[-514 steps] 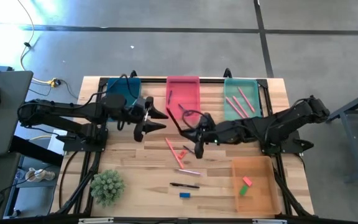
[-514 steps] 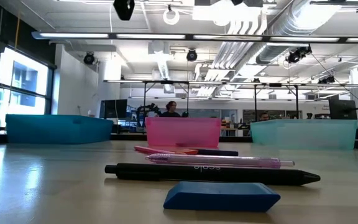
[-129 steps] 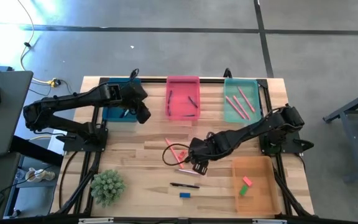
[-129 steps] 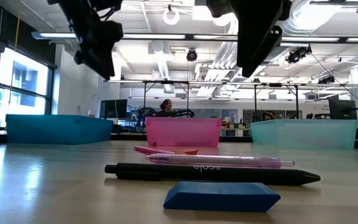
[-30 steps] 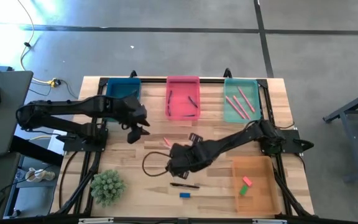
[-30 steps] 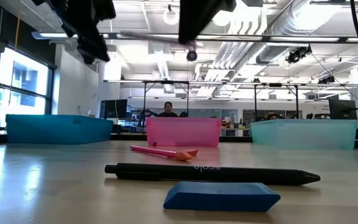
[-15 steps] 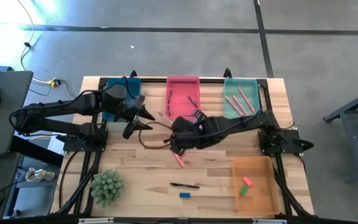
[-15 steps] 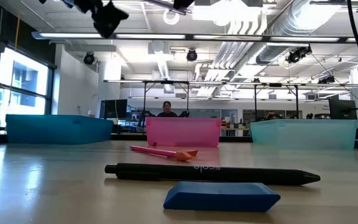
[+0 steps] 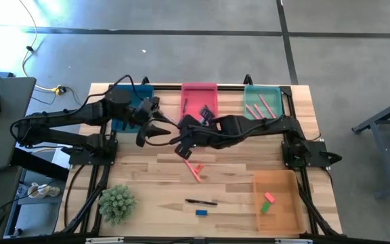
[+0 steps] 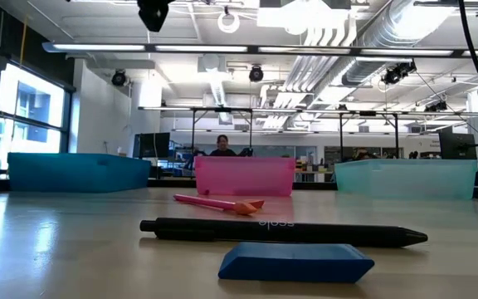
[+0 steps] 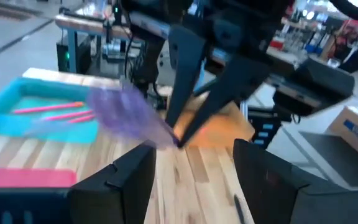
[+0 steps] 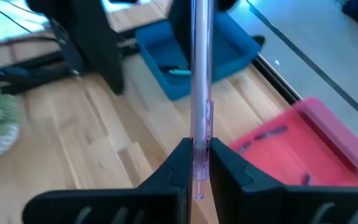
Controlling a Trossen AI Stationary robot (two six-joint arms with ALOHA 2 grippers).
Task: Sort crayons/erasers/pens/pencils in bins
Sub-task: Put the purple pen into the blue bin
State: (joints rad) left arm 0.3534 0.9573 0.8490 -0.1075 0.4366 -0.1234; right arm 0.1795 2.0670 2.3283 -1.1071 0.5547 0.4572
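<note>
Two grippers meet near the table's middle, just short of the bins. The left gripper point(image 9: 160, 129), fingers half open and holding nothing, points toward 3 o'clock beside the dark blue bin point(image 9: 133, 102). The right gripper point(image 12: 197, 163) is clamped on a translucent purple pen point(image 12: 201, 93), which it holds in the air facing the left one. At 6 o'clock a black pen point(image 9: 201, 202) and a blue eraser point(image 9: 201, 212) lie on the wood; the orange bin point(image 9: 276, 207) sits at 4 o'clock.
</note>
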